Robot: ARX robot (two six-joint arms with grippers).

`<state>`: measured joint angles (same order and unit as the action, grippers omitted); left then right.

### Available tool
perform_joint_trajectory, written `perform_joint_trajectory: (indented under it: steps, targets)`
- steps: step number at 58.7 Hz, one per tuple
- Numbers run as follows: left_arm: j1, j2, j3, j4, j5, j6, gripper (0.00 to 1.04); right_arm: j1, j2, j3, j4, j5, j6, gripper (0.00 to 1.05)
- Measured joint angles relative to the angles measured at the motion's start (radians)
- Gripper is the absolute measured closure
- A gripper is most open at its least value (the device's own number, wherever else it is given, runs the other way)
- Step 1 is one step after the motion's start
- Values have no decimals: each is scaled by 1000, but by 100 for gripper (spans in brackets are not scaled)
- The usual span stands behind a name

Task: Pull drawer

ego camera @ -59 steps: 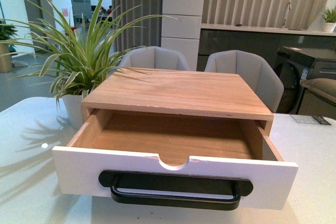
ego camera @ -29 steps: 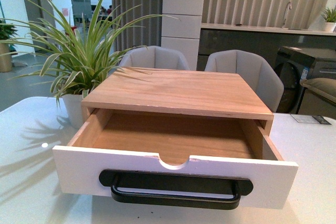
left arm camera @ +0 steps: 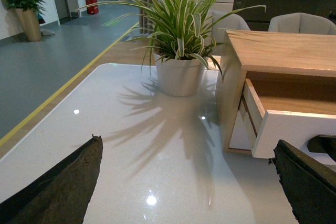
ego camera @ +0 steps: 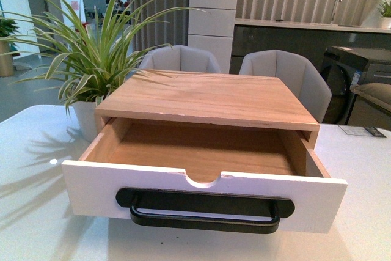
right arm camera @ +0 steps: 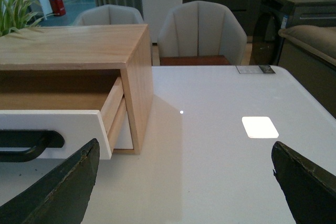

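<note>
— One drawer (ego camera: 201,194) is what counts here. Where does it sit?

— Slid well out of the wooden box (ego camera: 211,99) on the white counter (ego camera: 36,212), toward the robot. Its white front faces the camera, with the black handle (ego camera: 204,209) across it and a half-round notch in the top edge. The light wood inside is bare.

— And the grippers?

— Neither shows in the front view. The left gripper (left arm camera: 184,182) has its fingers (left arm camera: 58,184) spread wide apart over the counter, clear of the drawer, holding nothing. The right gripper (right arm camera: 181,182) is likewise spread, fingers (right arm camera: 307,182) apart, beside the drawer's right end.

— Anything else nearby?

— One potted plant (ego camera: 91,65) stands just left of the box, and two grey chairs (ego camera: 287,77) sit behind the counter.
</note>
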<state>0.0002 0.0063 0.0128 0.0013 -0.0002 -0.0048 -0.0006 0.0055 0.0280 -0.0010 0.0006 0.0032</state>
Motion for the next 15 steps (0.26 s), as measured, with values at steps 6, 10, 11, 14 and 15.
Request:
perform_joint_trajectory:
  steps: [6,10,11,14,15]
  targets:
    - [0,0,0,0,0,0,7,0,0,0,0,0,0,9]
    - [0,0,0,0,0,0,7,0,0,0,0,0,0,9]
    - [0,0,0,0,0,0,7,0,0,0,0,0,0,9]
    - [0,0,0,0,0,0,7,0,0,0,0,0,0,9]
    - [0,0,0,0,0,0,7,0,0,0,0,0,0,9]
